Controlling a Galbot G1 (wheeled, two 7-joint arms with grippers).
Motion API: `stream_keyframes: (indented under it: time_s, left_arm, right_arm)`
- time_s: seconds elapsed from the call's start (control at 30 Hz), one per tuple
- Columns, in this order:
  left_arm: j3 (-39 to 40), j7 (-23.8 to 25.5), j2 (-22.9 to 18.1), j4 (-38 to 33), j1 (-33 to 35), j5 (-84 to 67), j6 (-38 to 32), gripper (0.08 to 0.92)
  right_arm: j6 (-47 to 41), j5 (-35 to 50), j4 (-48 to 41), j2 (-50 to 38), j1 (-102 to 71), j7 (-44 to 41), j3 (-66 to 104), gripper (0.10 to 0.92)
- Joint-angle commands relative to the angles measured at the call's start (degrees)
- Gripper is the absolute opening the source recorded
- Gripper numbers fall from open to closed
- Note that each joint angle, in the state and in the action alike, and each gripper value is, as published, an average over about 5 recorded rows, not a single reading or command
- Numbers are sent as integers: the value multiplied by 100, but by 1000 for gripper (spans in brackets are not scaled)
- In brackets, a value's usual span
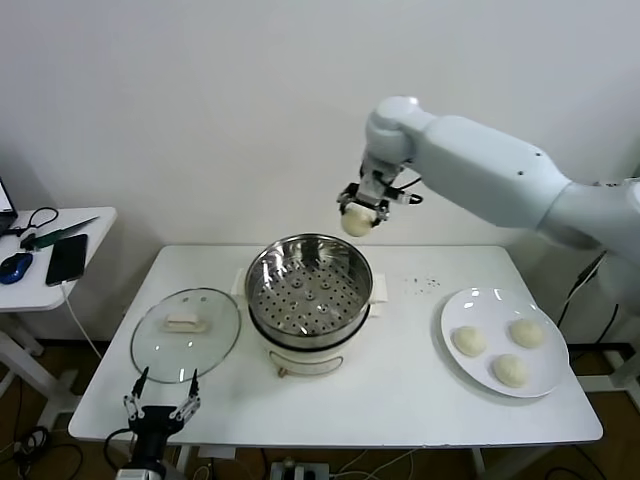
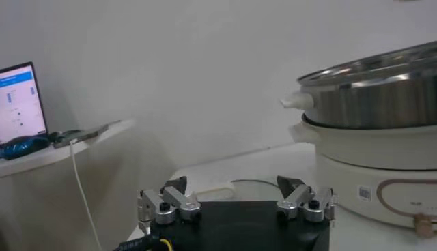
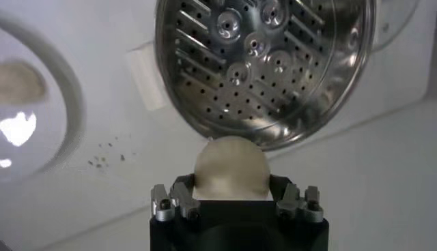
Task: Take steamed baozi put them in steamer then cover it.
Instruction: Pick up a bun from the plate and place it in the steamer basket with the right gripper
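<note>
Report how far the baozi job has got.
Done: nothing is in the steamer yet; its perforated tray is bare. In hand: the right gripper holds one baozi above the pot's far rim. Left: three baozi on the white plate, and the cover lies on the table. The left gripper waits open near the table's front edge.

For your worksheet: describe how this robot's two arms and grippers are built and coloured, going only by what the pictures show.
The right arm has smooth, glossy white rounded shells with a bulbous joint near the wrist. The right gripper is a small black unit with thin dark cables looping beside it. The left gripper has a black body and silver-grey metal finger mounts with black screws and dark tips; a yellow wire shows at its base. A few small markings are visible.
</note>
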Motion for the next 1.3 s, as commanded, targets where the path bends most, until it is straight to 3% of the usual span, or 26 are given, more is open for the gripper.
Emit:
stream_keyframes:
  time_s: [0.03,0.63,0.9,1.1,1.3]
  left_arm:
    - [-6,5,12,-12,22,-5,10,823]
    - [-22,-11,-2,13,154,-24,-37,823]
    - [-20,-29,-19,30,219,-46,-79,823]
    - [-16,-35,-29,17,245,-48,-95,823]
    - [-25,-44,-33,-16,309,-46,-112,823]
  right_arm:
    - [567,-1200,4,754,-415,220,-10,712]
    - [681,-2062,-1238,1383,-1441,527,207,712]
    - [673,-2179,-1305,1421,-1490,532,254,723]
    - [543,-1964,-1266,1354,-1449,525,181,810]
    - [522,-1809,-915,1136,-1213,441,303,822]
